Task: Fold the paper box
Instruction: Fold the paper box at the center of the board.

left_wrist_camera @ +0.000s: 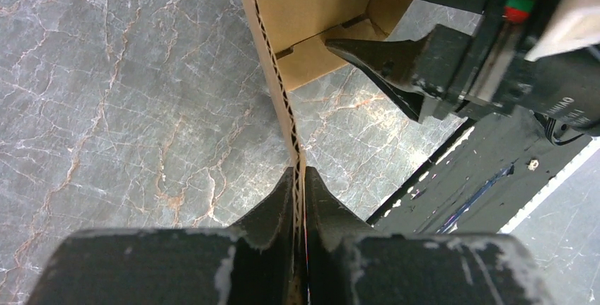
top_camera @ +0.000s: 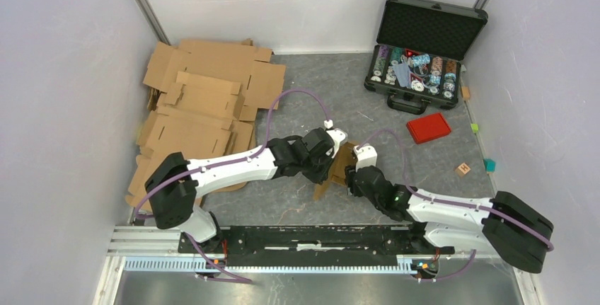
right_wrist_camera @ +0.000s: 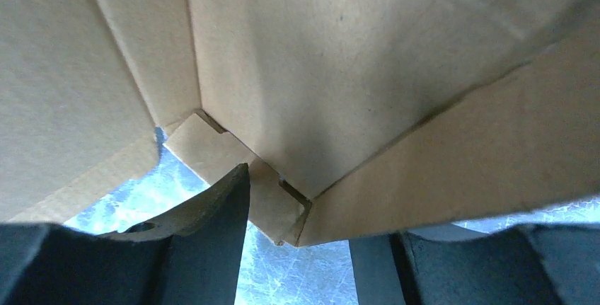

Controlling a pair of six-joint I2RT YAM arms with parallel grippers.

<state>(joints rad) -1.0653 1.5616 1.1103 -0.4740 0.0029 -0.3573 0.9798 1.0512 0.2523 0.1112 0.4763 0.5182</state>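
The paper box (top_camera: 339, 165), small, brown and half-formed, stands mid-table between the two arms. In the left wrist view my left gripper (left_wrist_camera: 299, 175) is shut on the corrugated edge of one box wall (left_wrist_camera: 272, 71), which runs up to the open box (left_wrist_camera: 311, 1). A black finger (left_wrist_camera: 378, 56) of the right gripper reaches over the box's small flap. In the right wrist view the box's lower corner (right_wrist_camera: 318, 71) hangs between the jaws of my right gripper (right_wrist_camera: 318, 209). Those jaws are open: the left fingertip (right_wrist_camera: 233, 185) touches a small tab and the right finger sits behind a panel.
A pile of larger flat cardboard sheets (top_camera: 202, 107) lies at the back left. A black case (top_camera: 421, 50) with chips stands open at the back right, with a red lid (top_camera: 428, 128) in front of it. Small blocks (top_camera: 463, 168) lie right. The base rail (top_camera: 318, 238) runs along the near edge.
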